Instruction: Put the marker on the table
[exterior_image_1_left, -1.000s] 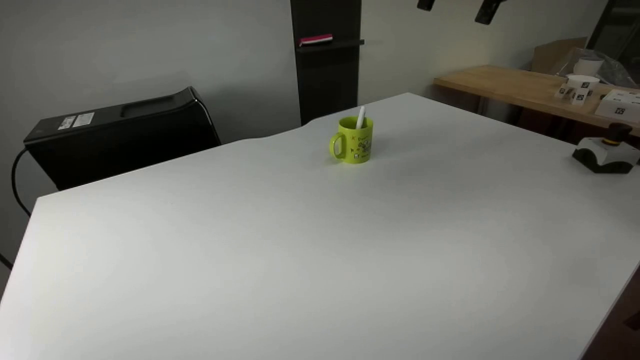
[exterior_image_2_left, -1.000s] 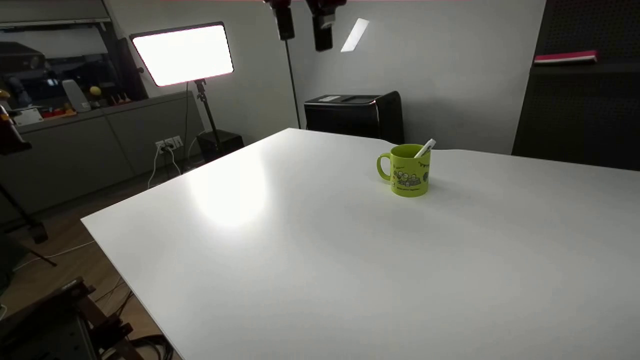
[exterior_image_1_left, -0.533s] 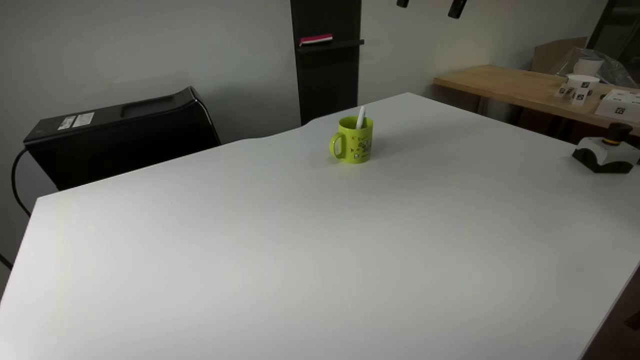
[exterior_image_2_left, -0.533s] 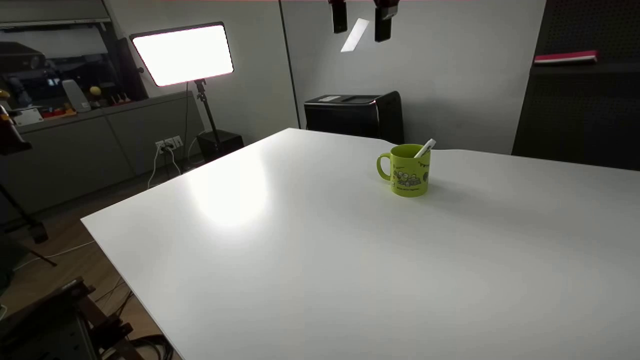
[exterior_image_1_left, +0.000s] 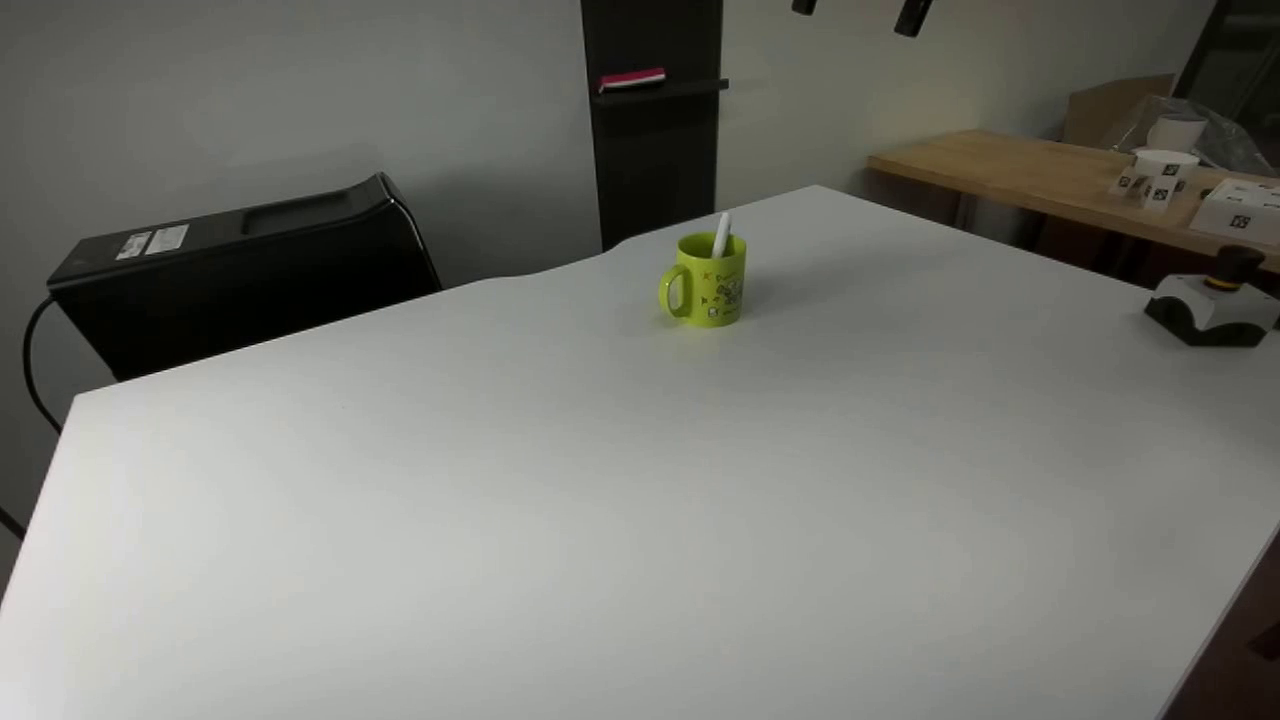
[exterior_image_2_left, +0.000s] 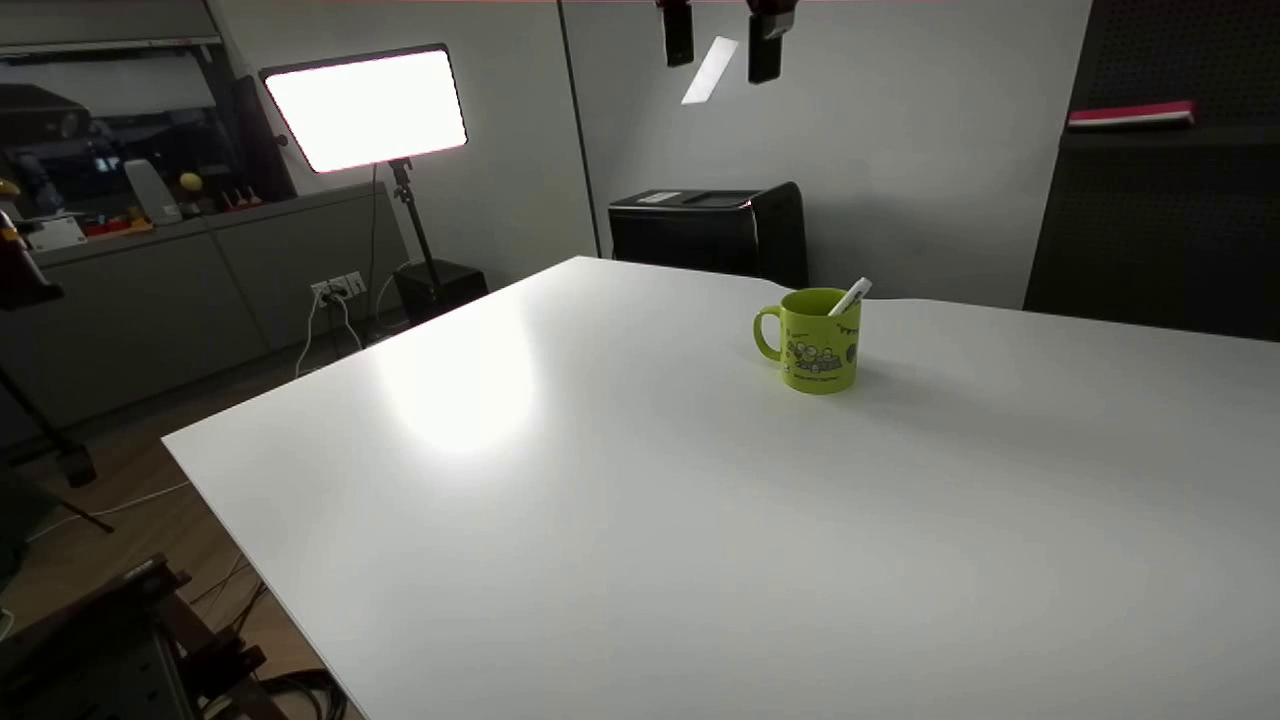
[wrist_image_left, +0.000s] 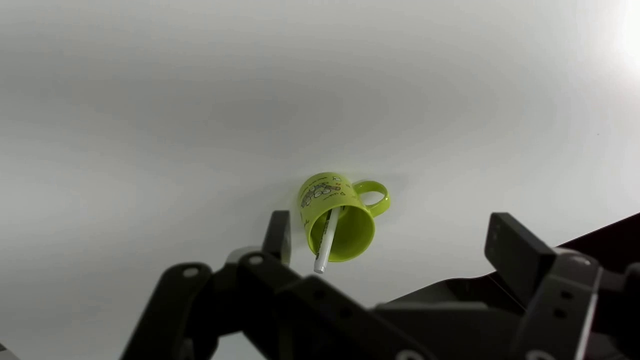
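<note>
The gripper (wrist_image_left: 389, 230) has just shifted nearer the lime-green mug (wrist_image_left: 348, 221) and all but stopped, fingers (wrist_image_left: 520, 255) spread wide with nothing held; grasping looks like the next step. Lower down, the marker (wrist_image_left: 327, 240) leans inside that mug (one end out past the rim), not yet on the white table (wrist_image_left: 225, 120). Farther off, a white cup (exterior_image_1_left: 1165, 162) stands on the wooden table (exterior_image_1_left: 985, 160); its contents I can't make out.

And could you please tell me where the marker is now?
In an exterior view, the marker leans inside the lime-green mug on the white table, its upper end sticking out at the mug's right-hand side.
</note>
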